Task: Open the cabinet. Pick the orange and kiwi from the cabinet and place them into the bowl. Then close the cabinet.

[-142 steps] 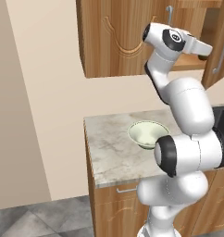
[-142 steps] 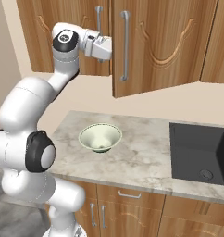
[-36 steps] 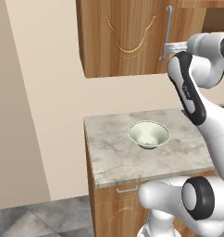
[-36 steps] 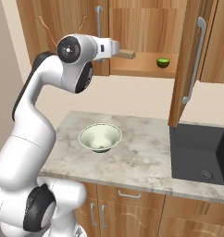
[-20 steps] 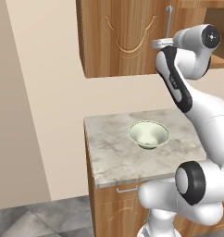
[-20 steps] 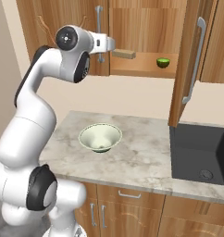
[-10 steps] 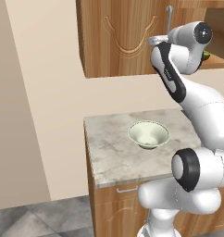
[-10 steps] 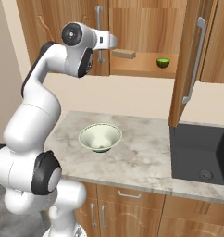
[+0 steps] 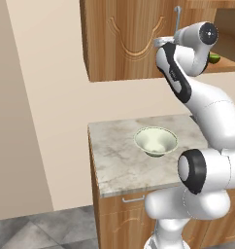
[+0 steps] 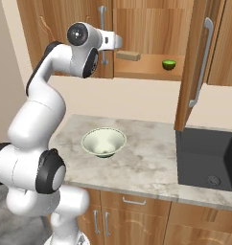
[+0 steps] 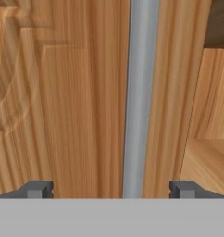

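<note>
While the pincer (image 11: 111, 187) gapes wide astride the cabinet (image 10: 65, 28) handle (image 11: 139, 97), the kiwi (image 10: 169, 64) sits shelved.

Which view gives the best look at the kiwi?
Right base view: the kiwi sits unobstructed on the open cabinet shelf, right of a tan block. In the left base view only a green sliver peeks out behind the arm. The hand view looks at the left door's handle instead.

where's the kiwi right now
The kiwi sits on the open cabinet's shelf in the right base view, right of the flat tan block and above the counter, up and to the right of the bowl.
</note>
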